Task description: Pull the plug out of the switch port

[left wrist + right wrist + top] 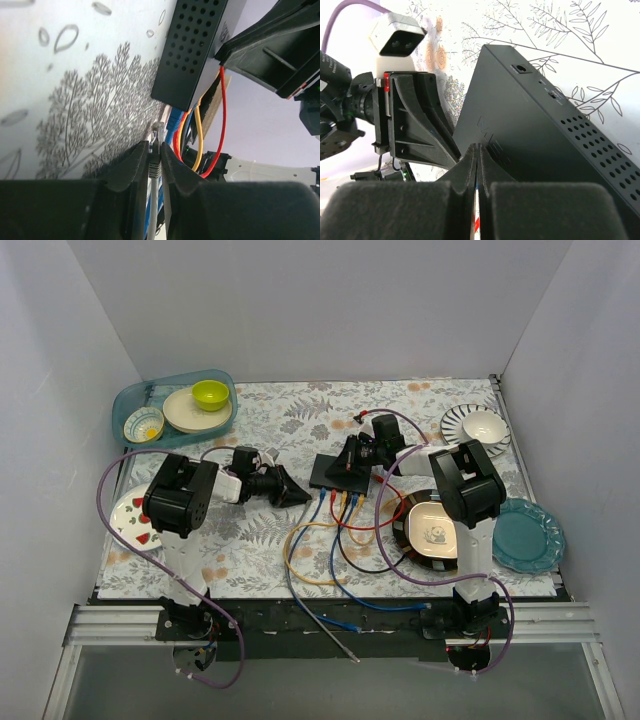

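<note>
Left pincer [155,150]: clamped on grey plug [157,131], clear tip protruding past fingertips. Right pincer [476,148]: fingers together, tip at switch [535,130] top face. Risk: neighbouring cables [198,132] snag on withdrawal, dragging switch across desk [255,555]. Plug just short of switch socket edge, seemingly unseated; switch mid-desk.

Black switch [328,472] mid-table, coloured cables [338,532] off its near edge, left gripper [298,497] beside it, right gripper [350,462] over it.

Looping cables [333,540] crowd the near edge of the switch [328,472]; bare tablecloth [300,420] lies open beyond its far side.
</note>
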